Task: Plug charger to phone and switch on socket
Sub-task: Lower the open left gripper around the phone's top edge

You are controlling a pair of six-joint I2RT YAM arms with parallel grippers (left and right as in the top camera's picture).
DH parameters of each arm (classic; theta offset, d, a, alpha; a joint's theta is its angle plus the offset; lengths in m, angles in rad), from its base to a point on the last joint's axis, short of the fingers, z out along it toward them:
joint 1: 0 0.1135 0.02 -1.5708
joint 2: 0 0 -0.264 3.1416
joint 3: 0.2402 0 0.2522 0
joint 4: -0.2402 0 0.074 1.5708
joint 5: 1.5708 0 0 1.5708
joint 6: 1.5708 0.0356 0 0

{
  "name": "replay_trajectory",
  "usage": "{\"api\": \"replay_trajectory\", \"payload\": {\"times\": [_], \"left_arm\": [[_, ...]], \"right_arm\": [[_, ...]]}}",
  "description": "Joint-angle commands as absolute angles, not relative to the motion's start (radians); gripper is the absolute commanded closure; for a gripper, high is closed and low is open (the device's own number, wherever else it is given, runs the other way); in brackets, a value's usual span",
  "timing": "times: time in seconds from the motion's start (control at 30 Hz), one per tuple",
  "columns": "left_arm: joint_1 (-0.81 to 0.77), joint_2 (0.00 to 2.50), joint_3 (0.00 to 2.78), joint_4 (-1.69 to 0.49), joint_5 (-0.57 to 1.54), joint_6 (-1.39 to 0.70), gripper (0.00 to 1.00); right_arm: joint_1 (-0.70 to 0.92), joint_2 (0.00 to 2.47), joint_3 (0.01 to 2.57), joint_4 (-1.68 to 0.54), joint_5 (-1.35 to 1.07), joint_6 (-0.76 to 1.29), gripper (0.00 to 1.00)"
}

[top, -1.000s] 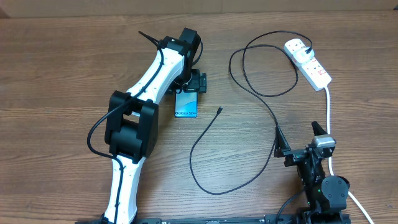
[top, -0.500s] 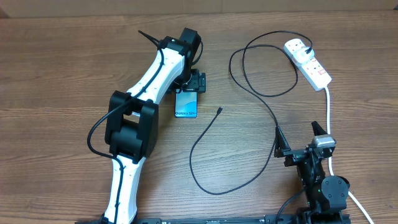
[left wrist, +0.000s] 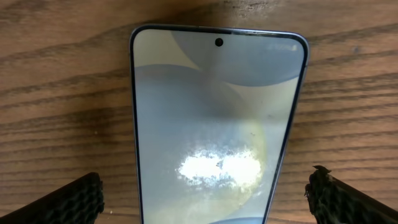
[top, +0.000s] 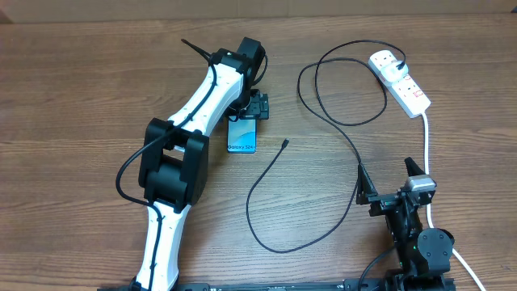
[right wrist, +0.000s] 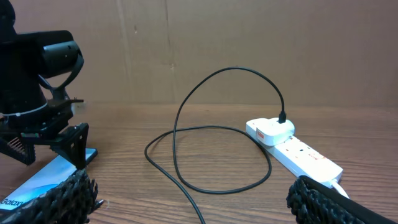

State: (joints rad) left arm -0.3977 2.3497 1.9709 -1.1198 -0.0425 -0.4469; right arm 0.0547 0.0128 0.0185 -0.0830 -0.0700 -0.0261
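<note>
The phone lies flat on the table, cyan screen up, "Galaxy S24" text at its near end. My left gripper hovers over the phone's far end, open, with a jaw on each side of the phone and not touching it. The charger cable loops across the table; its connector tip lies free to the right of the phone, and its plug sits in the white socket strip. My right gripper is open and empty at the near right; its wrist view shows the cable and socket.
The socket's thick white lead runs down the right side past my right arm. A cardboard wall stands behind the table. The left arm's white links stretch diagonally over the left half.
The left arm has shifted very slightly; the phone, cable and right arm have not moved.
</note>
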Motion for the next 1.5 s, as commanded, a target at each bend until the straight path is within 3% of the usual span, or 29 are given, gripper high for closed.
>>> {"api": "replay_trajectory", "payload": {"times": [0.0,1.13,1.47], "left_arm": [[-0.4,2.375,1.965,-1.117,-0.059,-0.468,0.0],[-0.385,2.486,1.965,-1.133,0.019,-0.467,0.0],[-0.385,2.486,1.965,-1.139,0.019,-0.468,0.14]], "right_arm": [[0.06,0.003,0.009,-0.08,-0.057,-0.028,0.0],[0.06,0.003,0.009,-0.08,-0.057,-0.028,0.0],[0.06,0.003,0.009,-0.08,-0.057,-0.028,0.0]]}}
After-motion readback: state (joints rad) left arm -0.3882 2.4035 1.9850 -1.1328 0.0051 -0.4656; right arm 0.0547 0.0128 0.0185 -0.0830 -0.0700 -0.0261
